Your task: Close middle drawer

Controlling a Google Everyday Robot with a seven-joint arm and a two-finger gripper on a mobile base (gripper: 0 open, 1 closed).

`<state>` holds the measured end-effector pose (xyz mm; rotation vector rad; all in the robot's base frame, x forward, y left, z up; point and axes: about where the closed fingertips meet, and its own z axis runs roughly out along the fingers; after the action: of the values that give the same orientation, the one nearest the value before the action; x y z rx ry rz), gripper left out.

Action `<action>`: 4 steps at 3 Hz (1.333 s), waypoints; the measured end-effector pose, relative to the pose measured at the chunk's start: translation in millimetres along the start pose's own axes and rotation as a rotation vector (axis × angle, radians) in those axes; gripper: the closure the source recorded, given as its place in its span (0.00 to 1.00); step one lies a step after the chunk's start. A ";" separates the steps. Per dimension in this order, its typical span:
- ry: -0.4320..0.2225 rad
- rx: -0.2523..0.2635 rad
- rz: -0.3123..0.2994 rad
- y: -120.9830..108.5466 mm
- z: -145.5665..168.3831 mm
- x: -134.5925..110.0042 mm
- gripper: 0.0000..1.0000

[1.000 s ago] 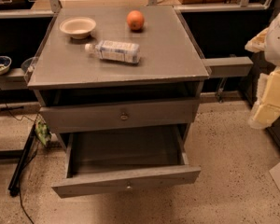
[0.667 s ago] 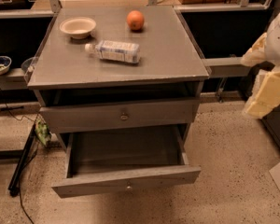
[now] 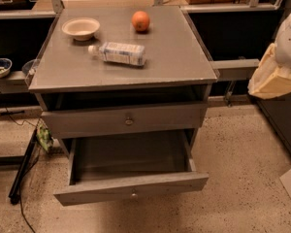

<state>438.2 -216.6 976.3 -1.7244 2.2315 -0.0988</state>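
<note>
Your gripper [image 3: 275,75] hangs with its jaws' state impossible to tell, and the pulled-out middle drawer [image 3: 160,184] lies well down-left of them, its front running crosswise.

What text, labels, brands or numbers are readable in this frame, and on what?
No text reads legibly.
Plastic bottle lying on the cabinet top: its label carries print, too blurred to read.
Open middle drawer, bowl, orange: no markings visible.
Gripper: its white and cream casing shows at the right edge, unmarked.
</note>
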 end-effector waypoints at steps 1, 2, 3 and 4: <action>0.000 0.000 0.000 0.0 0.0 0.0 0.96; 0.000 0.000 0.000 0.0 0.0 0.0 1.00; 0.003 0.052 -0.002 -14.2 -5.5 -11.7 1.00; 0.009 0.094 0.009 -27.7 5.9 -28.3 1.00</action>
<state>471.9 -196.3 983.4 -1.6678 2.2032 -0.2065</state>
